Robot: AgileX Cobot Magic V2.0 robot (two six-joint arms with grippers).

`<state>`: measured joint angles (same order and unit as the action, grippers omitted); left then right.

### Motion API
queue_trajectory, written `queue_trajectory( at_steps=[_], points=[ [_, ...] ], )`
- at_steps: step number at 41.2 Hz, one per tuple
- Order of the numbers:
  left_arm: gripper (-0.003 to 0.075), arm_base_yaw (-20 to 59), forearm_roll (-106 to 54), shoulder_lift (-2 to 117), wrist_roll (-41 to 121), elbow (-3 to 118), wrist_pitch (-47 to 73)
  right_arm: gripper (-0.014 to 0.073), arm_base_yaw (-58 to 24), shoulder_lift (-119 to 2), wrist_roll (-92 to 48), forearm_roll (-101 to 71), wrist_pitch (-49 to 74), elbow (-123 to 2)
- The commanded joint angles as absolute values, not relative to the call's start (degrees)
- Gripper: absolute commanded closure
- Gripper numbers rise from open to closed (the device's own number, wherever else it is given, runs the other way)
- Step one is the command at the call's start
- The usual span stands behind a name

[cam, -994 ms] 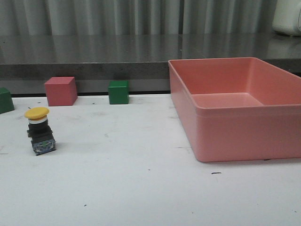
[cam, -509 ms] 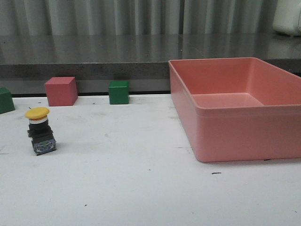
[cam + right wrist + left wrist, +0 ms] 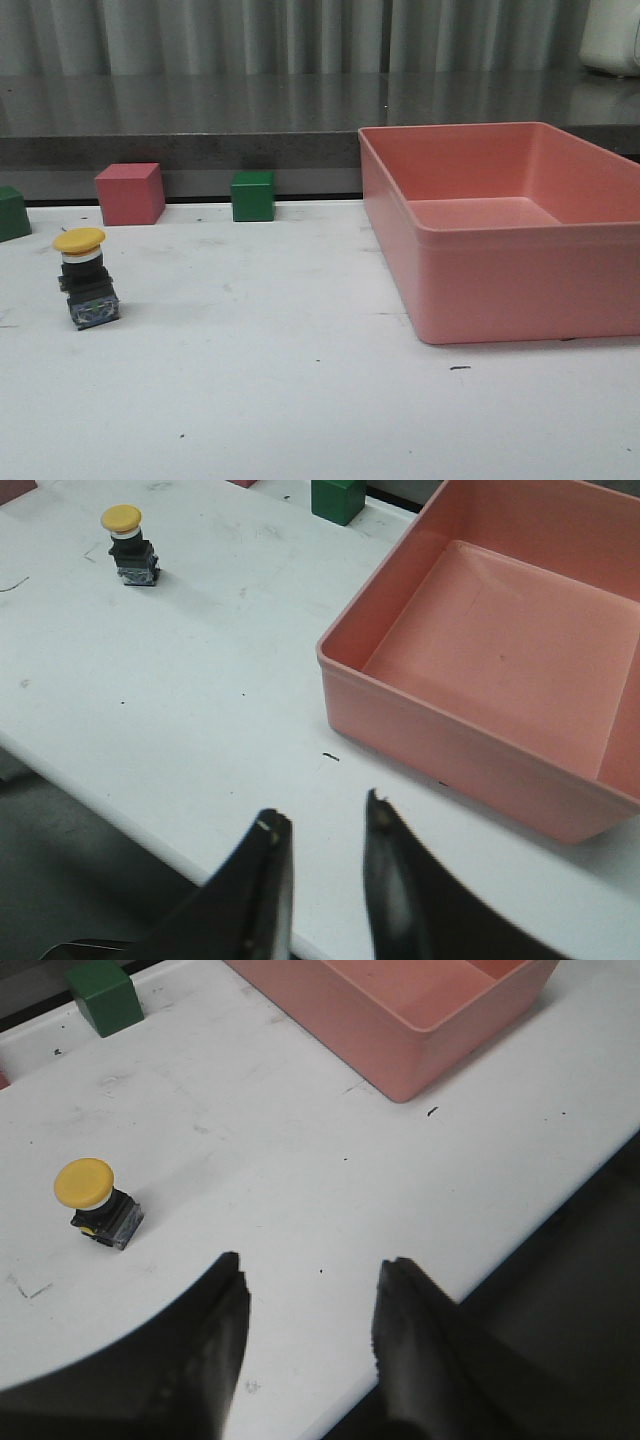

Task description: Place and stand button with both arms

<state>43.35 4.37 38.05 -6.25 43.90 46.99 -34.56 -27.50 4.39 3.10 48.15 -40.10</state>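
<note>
currently the button [image 3: 84, 277] stands upright on the surface [image 3: 300, 400], at 9 o'clock from the pink bin [image 3: 500, 230]. left end effector [image 3: 310, 1310] and right end effector [image 3: 325, 855] are parted, holding nothing.

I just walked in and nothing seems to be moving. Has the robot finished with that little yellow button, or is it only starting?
It looks finished: the yellow push button stands upright on the white table, cap up, outside the pink bin. Nothing is in hand; the left gripper and right gripper are open, away from it. Seemingly nothing remains.
</note>
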Motion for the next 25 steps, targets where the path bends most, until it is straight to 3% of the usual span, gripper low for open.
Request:
queue_trajectory(
  at_steps=[1,3,12,25],
  points=[
    [0.0568,43.8,4.1,37.9,-6.3,45.9,42.9,0.0596,-34.2,-27.7,4.1,3.9,44.5,-41.5],
    [0.0603,43.8,4.1,37.9,-6.3,45.9,42.9,0.0662,-34.2,-27.7,4.1,3.9,44.5,-41.5],
    [0.0731,43.8,4.1,37.9,-6.3,45.9,42.9,0.066,-34.2,-27.7,4.1,3.9,44.5,-41.5],
    [0.074,43.8,4.1,37.9,-6.3,45.9,42.9,0.066,-34.2,-27.7,4.1,3.9,44.5,-41.5]
  ],
)
